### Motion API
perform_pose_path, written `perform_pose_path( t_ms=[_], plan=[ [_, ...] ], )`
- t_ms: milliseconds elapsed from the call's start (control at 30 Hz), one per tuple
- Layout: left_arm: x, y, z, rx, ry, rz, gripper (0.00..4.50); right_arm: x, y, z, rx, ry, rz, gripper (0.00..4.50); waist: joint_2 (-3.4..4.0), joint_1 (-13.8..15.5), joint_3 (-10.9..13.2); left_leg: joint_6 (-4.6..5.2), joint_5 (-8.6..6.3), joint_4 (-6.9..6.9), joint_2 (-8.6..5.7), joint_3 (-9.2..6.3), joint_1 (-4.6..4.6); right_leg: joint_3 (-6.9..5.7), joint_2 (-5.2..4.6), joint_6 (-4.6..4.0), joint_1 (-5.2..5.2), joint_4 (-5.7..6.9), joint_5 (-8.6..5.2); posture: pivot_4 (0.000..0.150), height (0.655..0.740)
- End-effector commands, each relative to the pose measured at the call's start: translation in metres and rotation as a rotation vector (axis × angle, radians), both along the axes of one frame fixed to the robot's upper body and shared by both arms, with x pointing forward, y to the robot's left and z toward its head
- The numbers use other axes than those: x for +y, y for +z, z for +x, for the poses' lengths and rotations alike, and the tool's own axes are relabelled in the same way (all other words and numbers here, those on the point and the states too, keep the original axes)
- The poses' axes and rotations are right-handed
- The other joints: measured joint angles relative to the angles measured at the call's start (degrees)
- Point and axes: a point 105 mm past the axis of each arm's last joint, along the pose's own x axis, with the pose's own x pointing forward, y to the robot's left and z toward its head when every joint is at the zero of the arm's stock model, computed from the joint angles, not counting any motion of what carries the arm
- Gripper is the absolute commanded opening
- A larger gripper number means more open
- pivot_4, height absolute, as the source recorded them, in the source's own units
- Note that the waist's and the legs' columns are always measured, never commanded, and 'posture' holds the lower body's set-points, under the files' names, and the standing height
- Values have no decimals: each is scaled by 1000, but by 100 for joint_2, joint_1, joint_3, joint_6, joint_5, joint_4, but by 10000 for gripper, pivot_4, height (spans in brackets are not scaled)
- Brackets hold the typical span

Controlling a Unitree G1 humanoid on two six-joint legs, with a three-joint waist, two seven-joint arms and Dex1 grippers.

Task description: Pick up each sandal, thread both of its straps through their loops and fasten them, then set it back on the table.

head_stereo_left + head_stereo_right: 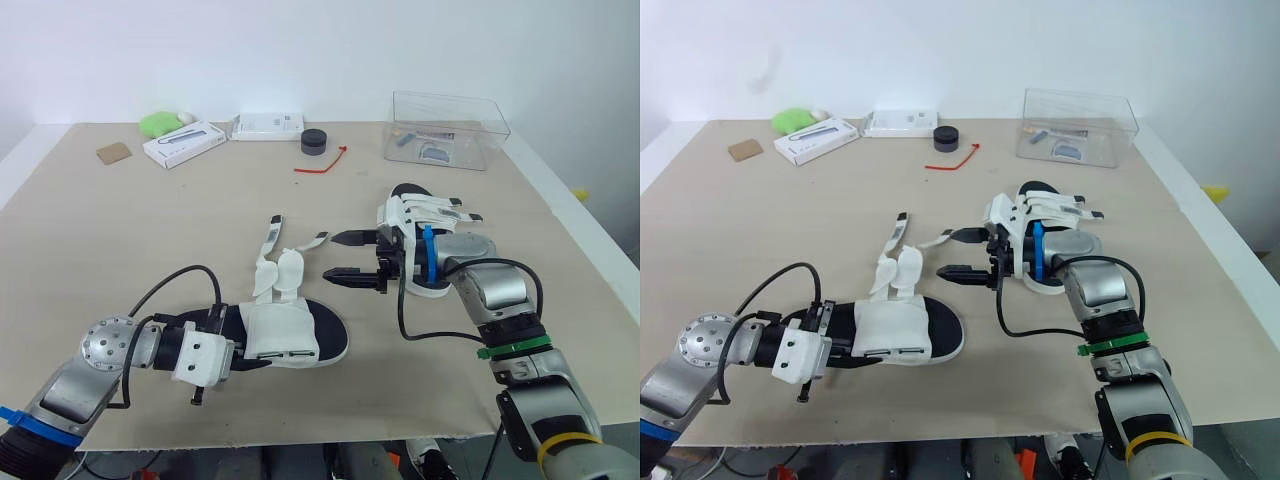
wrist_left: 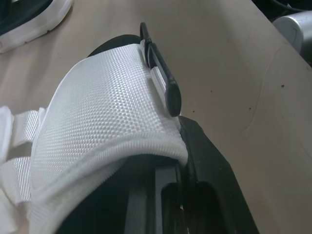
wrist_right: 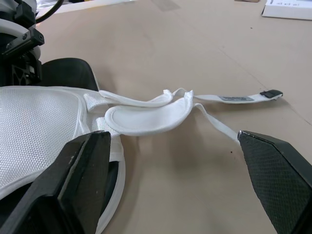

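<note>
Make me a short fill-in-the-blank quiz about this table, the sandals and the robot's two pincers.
The left pincer is shut on the near sandal, while the right pincer is ___. The other sandal lies on the table behind the robot's ___ arm. The cord beside the black puck is coloured ___.
Missing words: open; right; red.
</note>
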Motion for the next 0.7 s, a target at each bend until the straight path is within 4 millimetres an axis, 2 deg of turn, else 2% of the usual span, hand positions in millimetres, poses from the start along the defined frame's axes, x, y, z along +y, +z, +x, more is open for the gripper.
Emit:
perform_pose_path(
  t_ms=[33, 167, 333, 533, 700],
  plan=[
    [-1, 1, 4, -15, 14, 0, 401, -3, 13, -2, -42, 3, 25, 45000, 0, 0, 0, 0, 0, 0, 0, 1, 1, 0, 0, 0, 0, 0, 0, 1500, 7400],
    [-4, 2, 6, -2, 51, -24, 401, -3, 13, -1, -44, 1, 26, 45000, 0, 0, 0, 0, 0, 0, -1, 4, 1, 0, -1, 1, 0, 0, 0, 1500, 7400],
    [-13, 16, 13, 17, 132, -123, 401, 1, 13, 0, -50, 8, 31, 45000, 0, 0, 0, 0, 0, 1, -1, 5, 1, 1, -2, 3, 1, 0, 1, 1500, 7400],
    [-11, 6, 3, 34, 118, -71, 401, 4, 11, -1, -41, 27, 29, 45000, 0, -1, 0, 1, -1, 1, 5, 0, 1, 4, 6, -3, 0, 0, -2, 1500, 7400],
    [-8, 3, 4, 42, 126, -47, 401, 3, 9, -4, -46, 53, 17, 45000, 0, -1, 0, 1, -1, 1, 4, 2, 2, 4, 5, -2, 0, 1, -1, 1500, 7400]
  ],
)
